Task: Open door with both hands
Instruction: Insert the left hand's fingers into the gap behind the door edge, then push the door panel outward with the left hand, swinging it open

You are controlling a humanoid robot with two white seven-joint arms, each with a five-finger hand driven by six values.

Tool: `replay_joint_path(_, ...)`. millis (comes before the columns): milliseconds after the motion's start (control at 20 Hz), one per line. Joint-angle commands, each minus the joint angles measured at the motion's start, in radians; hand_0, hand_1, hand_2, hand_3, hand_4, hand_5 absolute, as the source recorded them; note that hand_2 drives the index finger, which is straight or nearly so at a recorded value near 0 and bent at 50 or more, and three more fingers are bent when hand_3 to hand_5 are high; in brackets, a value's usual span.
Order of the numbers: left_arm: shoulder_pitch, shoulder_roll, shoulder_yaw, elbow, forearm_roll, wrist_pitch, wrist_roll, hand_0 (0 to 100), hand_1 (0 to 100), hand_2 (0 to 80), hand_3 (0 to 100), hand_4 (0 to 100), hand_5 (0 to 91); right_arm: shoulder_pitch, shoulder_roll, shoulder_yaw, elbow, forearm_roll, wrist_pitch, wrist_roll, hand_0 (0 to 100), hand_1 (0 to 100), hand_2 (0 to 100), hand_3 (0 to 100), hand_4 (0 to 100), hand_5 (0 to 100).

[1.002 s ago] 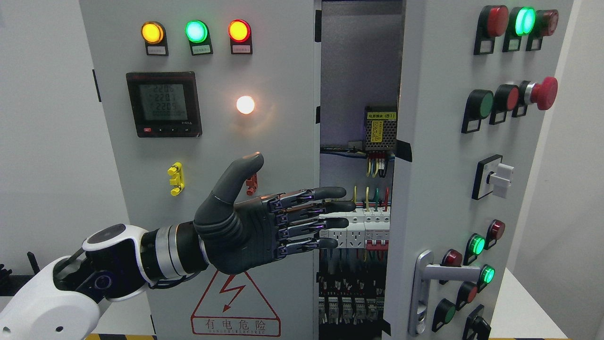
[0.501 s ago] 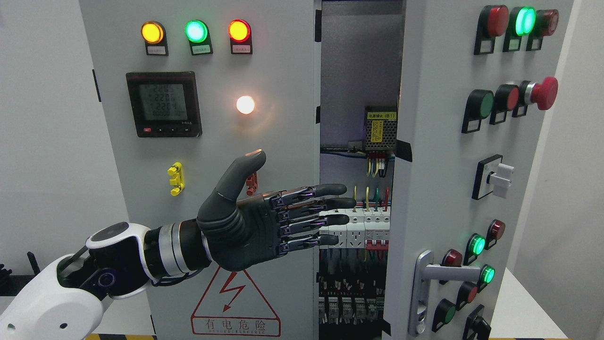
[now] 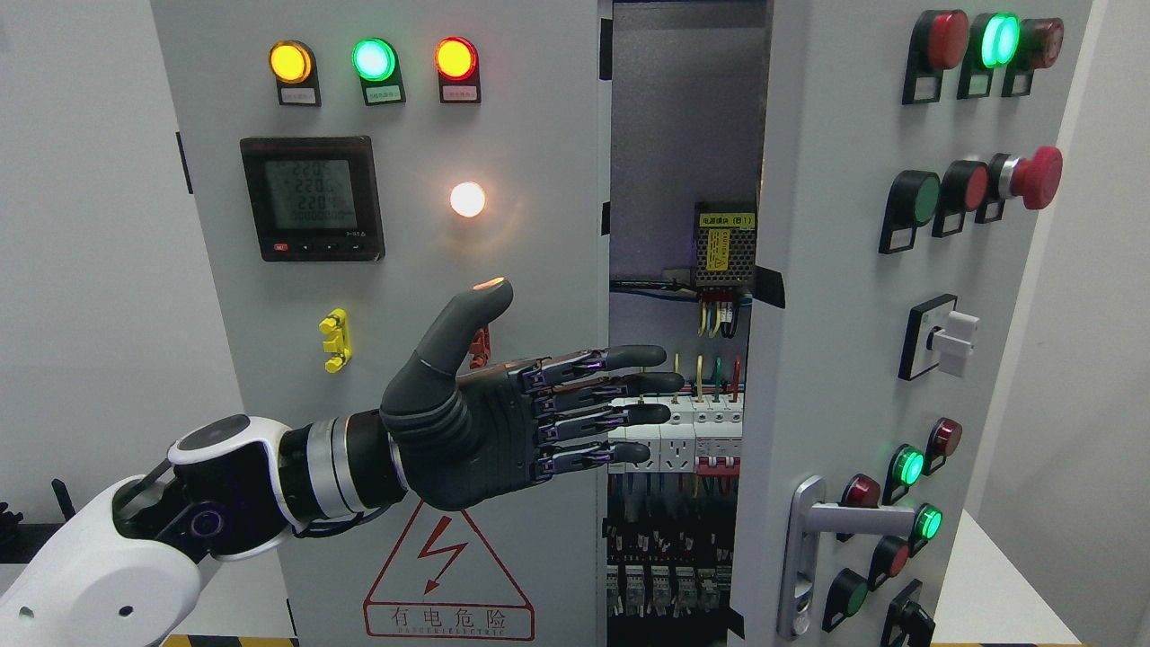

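- My left hand (image 3: 503, 422) is at centre frame, flat and open, fingers (image 3: 620, 386) straight and pointing right, thumb up. It holds nothing.
- My fingertips reach past the edge of the left door (image 3: 404, 270) and sit over the gap (image 3: 678, 359) between the two doors. I can't tell whether they touch the edge.
- The left door fills the left half of the frame and looks shut or nearly so. The right door (image 3: 862, 314) on the right of the frame is swung partly out, handle (image 3: 827, 530) at lower right.
- My right hand is not in view.
- Risk 1: the breakers (image 3: 696, 436) and wires (image 3: 719, 319) sit right behind my fingertips. If I reach too deep, I snag a wire or flip a switch. The lamps are lit, so I'd treat the cabinet as live.
- Risk 2: a flat hand has no hook. If I pull without curling round the door edge, the fingers just slide off.
- Risk 3: if the right door swings back while my fingers are in the gap, they get pinched.
- Risk 4: my palm is in front of the left door, near the yellow clip (image 3: 335, 340) and below the meter (image 3: 312, 199). A sloppy sweep could knock them.
- Next move, as I judge it: curl shallow on the left door edge, stay clear of the wiring, then pull out and left.
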Motion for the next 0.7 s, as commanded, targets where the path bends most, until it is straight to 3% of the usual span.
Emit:
replay_joint_path(0, -0.016, -0.081, -0.002, 0.034, -0.001, 0.024, 0.000, 0, 0, 0.0, 0, 4, 0.0, 0.000, 0.000, 0.000, 0.000, 0.000, 0.000, 0.000, 0, 0, 0, 0, 0, 0)
replay_joint_path(351, -0.116, -0.193, 0.006, 0.112, 0.001, 0.116, 0.000, 0, 0, 0.0, 0, 4, 0.0, 0.000, 0.000, 0.000, 0.000, 0.000, 0.000, 0.000, 0, 0, 0, 0, 0, 0)
replay_joint_path(651, -0.138, -0.271, 0.009, 0.176, -0.001, 0.120, 0.000, 0, 0, 0.0, 0, 4, 0.0, 0.000, 0.000, 0.000, -0.001, 0.000, 0.000, 0.000, 0, 0, 0, 0, 0, 0)
